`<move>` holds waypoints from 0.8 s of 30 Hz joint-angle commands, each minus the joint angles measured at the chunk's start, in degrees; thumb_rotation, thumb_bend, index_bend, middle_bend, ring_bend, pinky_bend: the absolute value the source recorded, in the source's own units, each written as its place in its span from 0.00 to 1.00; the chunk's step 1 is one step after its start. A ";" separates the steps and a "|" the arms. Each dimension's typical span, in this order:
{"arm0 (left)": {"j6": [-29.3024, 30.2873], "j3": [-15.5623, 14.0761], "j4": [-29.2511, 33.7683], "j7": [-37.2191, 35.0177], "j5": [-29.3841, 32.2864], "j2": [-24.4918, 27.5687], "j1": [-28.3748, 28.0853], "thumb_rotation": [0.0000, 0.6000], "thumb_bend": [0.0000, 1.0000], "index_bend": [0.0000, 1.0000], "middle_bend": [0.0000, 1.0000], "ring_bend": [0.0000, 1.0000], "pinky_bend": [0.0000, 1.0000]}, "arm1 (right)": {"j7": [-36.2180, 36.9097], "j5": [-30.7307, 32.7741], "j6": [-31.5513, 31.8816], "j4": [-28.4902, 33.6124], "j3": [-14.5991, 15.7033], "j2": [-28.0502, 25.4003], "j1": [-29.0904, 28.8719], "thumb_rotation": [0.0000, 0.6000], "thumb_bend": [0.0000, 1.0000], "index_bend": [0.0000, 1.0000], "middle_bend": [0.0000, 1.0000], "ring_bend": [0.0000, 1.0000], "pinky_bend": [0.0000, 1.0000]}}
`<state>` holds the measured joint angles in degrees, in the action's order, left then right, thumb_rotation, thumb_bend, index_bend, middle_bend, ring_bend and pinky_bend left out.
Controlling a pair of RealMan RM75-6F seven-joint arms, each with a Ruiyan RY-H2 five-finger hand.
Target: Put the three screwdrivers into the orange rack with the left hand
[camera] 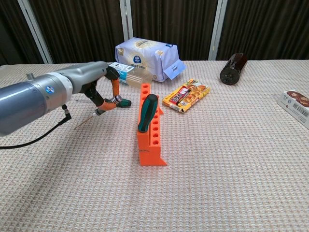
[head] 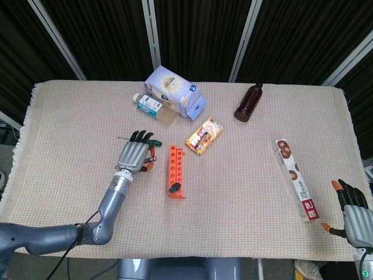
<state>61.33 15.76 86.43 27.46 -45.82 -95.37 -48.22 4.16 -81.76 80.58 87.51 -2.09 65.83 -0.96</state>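
The left hand (camera: 99,84) is raised off the table, fingers curled around a screwdriver (camera: 110,103) — handle toward the orange rack (head: 176,171), shaft slanting down to 8 o'clock in the chest view. The rack's long axis runs 12-to-6; one green-handled screwdriver (camera: 147,113) stands in it. The right hand (head: 351,212) rests at 4 o'clock — fingers apart, holding nothing.

The rack (head: 176,170) stands near the middle of the tabletop (head: 70,116), one screwdriver (camera: 147,112) upright in its near end. The left hand (head: 133,156) is just beside the rack at 9 o'clock, the snack pack (head: 204,135) at 1 o'clock, and the bag (head: 175,91) and plastic bottle (head: 152,107) at 12 o'clock. The glass bottle (head: 248,102) lies at 2 o'clock, the long box (head: 296,178) at 3 o'clock, and the right hand (head: 353,213) at the tabletop's 4 o'clock corner.
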 commanded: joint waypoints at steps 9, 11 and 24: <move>4.79 3.98 8.42 -31.16 -18.64 7.07 10.09 1.00 0.50 0.64 0.10 0.00 0.00 | -0.28 -0.47 0.35 0.45 0.02 -0.13 -0.06 1.00 0.00 0.04 0.00 0.00 0.03; 4.58 4.38 9.72 -34.94 -19.88 7.59 10.57 1.00 0.50 0.64 0.10 0.00 0.00 | -0.27 -0.39 0.43 0.44 0.03 -0.08 0.02 1.00 0.00 0.04 0.00 0.00 0.03; 0.05 6.07 15.35 -47.28 -22.23 9.30 9.79 1.00 0.50 0.64 0.10 0.00 0.00 | 0.58 -0.57 0.97 -0.20 0.09 0.17 0.34 1.00 0.00 0.04 0.00 0.00 0.03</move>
<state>61.43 21.76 101.74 -19.77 -68.01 -86.07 -38.36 4.74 -82.33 81.54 87.32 -2.00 66.00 -0.63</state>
